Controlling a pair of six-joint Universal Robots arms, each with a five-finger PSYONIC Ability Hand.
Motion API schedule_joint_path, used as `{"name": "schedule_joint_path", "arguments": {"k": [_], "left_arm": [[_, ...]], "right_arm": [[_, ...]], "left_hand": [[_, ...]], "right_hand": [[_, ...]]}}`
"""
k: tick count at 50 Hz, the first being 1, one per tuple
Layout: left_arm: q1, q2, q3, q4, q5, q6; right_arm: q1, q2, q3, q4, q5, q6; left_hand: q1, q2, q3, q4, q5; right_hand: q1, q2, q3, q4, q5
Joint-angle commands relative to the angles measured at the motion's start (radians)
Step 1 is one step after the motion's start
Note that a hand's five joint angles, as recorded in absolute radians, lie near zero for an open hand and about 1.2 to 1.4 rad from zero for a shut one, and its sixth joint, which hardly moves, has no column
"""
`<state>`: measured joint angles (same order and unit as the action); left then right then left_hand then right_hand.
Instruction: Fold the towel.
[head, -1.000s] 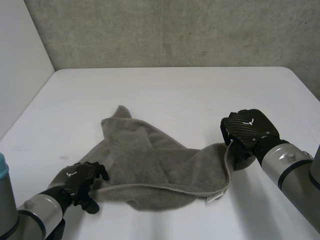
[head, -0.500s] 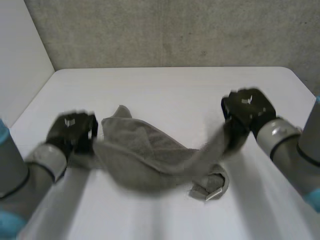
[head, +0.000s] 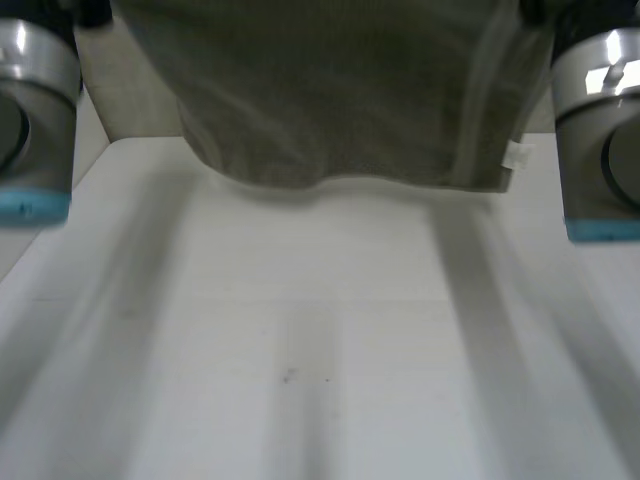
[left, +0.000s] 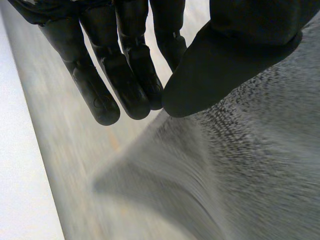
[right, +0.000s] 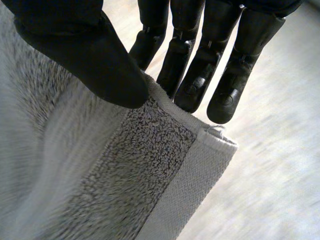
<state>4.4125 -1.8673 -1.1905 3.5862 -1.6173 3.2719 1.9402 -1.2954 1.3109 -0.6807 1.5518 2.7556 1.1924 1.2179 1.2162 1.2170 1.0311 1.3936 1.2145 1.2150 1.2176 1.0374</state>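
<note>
towel (head: 340, 100) — aloft | left hand (left: 232, 55) pinches it | right hand (right: 82, 52) pinches corner

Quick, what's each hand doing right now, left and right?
Left hand: shut, pinching the grey terry towel between thumb and fingers.
Right hand: shut, pinching the towel at its hemmed edge.

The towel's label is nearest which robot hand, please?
The right robot hand: the white label hangs at the towel edge below it, far from the left robot hand.
</note>
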Motion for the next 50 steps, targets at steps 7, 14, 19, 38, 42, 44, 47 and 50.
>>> {"name": "schedule_joint_path", "arguments": {"k": [7,14,19,38,42,44,47,50], "left_arm": [[-0.004,0.07,-0.685,-0.19,0.001,0.09],[-0.008,-0.041,-0.752,-0.126,-0.003,0.16],[-0.002,-0.062,-0.75,-0.09,-0.003,0.157],[0.01,-0.053,-0.802,0.059,0.008,0.16],[0.012,-0.058,-0.801,0.063,0.025,0.16],[0.015,-0.059,-0.799,0.063,0.034,0.158],[0.033,-0.052,-0.793,0.063,0.04,0.155],[0.073,-0.035,-0.791,0.057,0.039,0.155]], "right_arm": [[-0.009,0.038,0.248,0.575,-0.118,-0.11],[-0.013,0.085,0.379,0.549,-0.114,-0.156],[-0.053,0.073,0.413,0.54,-0.113,-0.149],[-0.178,0.051,0.452,0.483,-0.117,0.031],[-0.178,0.056,0.452,0.483,-0.119,0.061],[-0.176,0.059,0.455,0.483,-0.119,0.064],[-0.17,0.062,0.459,0.483,-0.119,0.064],[-0.168,0.065,0.461,0.483,-0.119,0.064]], "left_hand": [[0.204,0.178,0.18,0.179,0.191],[0.204,0.178,0.18,0.179,0.191],[-0.171,-0.197,-0.195,-0.196,-0.185],[-0.929,-0.954,-0.953,-0.954,-0.942],[-0.923,-0.949,-0.947,-0.948,-0.936],[-0.917,-0.943,-0.941,-0.942,-0.93],[-0.903,-0.928,-0.926,-0.927,-0.916],[-0.751,-0.776,-0.775,-0.776,-0.764]], "right_hand": [[0.003,0.182,0.181,0.179,0.184],[0.003,0.182,0.181,0.179,0.184],[0.003,0.182,0.181,0.179,0.184],[0.003,0.182,0.181,0.179,0.184],[0.003,0.182,0.181,0.179,0.184],[0.003,0.182,0.181,0.179,0.184],[0.003,0.182,0.181,0.179,0.184],[0.003,0.182,0.181,0.179,0.184]]}}
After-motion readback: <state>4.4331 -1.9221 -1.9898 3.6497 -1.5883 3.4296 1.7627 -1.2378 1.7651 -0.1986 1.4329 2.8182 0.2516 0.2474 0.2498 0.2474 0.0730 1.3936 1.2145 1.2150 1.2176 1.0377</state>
